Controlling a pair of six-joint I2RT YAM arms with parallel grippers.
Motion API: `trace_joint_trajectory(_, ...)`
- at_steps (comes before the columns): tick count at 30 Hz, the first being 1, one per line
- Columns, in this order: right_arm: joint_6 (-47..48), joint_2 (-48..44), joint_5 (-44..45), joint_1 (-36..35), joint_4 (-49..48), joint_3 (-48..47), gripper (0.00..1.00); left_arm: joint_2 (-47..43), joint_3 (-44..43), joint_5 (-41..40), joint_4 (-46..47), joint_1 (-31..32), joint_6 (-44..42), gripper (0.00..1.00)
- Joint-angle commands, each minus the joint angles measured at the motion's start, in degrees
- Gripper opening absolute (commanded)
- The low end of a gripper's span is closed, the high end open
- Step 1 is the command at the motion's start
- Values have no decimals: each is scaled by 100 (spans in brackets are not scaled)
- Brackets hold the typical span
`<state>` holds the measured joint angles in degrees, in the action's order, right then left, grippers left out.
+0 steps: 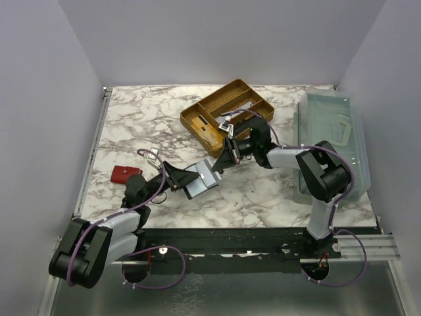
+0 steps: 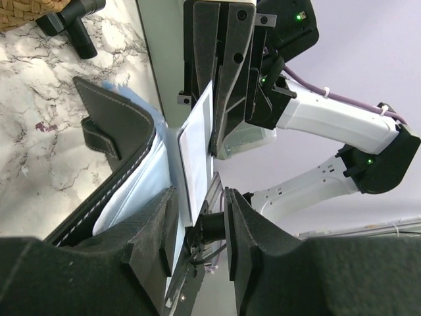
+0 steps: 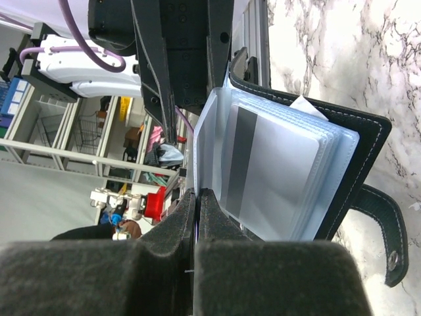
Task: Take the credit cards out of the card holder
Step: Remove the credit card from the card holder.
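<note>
card holder (image 1: 199, 179) open at the middle of the marble table (image 1: 131, 118), between the two pincers. the credit cards (image 3: 283, 178) sit in its clear sleeves, just beside the right gripper (image 3: 197, 197), whose fingers are pressed together on one pale sleeve leaf (image 3: 212, 131). the left gripper (image 2: 199, 201) straddles the same leaf, fingers apart, with a gap showing beside it.

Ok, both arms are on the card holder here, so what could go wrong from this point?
The right gripper is pinched on one thin pale leaf of the card holder; if that is sleeve plastic rather than a card, pulling may drag the whole holder. The left gripper sits right against it, so the fingers could collide.
</note>
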<state>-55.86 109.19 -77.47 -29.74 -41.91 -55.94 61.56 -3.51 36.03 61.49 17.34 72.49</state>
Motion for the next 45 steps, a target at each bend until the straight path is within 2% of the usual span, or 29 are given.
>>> trace_joint_trajectory(1,4,23,-137,-89,-72,17,0,197,-200,68,97,62,-14,40)
trace_joint_trajectory(11,-17,58,-150,-137,-78,8,0,681,-315,-207,313,351,-35,41)
trace_joint_trajectory(17,0,93,-137,-172,-57,-1,1,1085,-352,-449,1105,521,292,39)
trace_joint_trajectory(20,131,102,-128,-192,111,-37,2,1183,-352,-541,1466,525,438,28)
trace_joint_trajectory(22,183,90,-124,-199,181,-48,3,1226,-352,-537,1591,524,407,5)
trace_joint_trajectory(23,200,79,-126,-199,190,-49,3,1253,-348,-529,1627,529,386,0)
trace_joint_trajectory(25,282,40,-132,-199,244,-58,5,1298,-304,-527,1696,525,345,0)
trace_joint_trajectory(28,543,-58,-210,-191,436,-113,12,1294,-184,-478,1836,486,217,0)
trace_joint_trajectory(32,1184,-361,-316,-35,878,-206,29,1132,-33,-269,1876,375,39,0)
trace_joint_trajectory(37,2310,-919,-163,290,1811,-239,43,648,74,-216,1316,314,-230,0)
trace_joint_trajectory(41,2481,-991,-1,539,1949,-157,53,165,39,-158,870,305,-424,0)
trace_joint_trajectory(45,2484,-759,22,566,2013,-172,67,-157,-63,-59,624,309,-501,0)
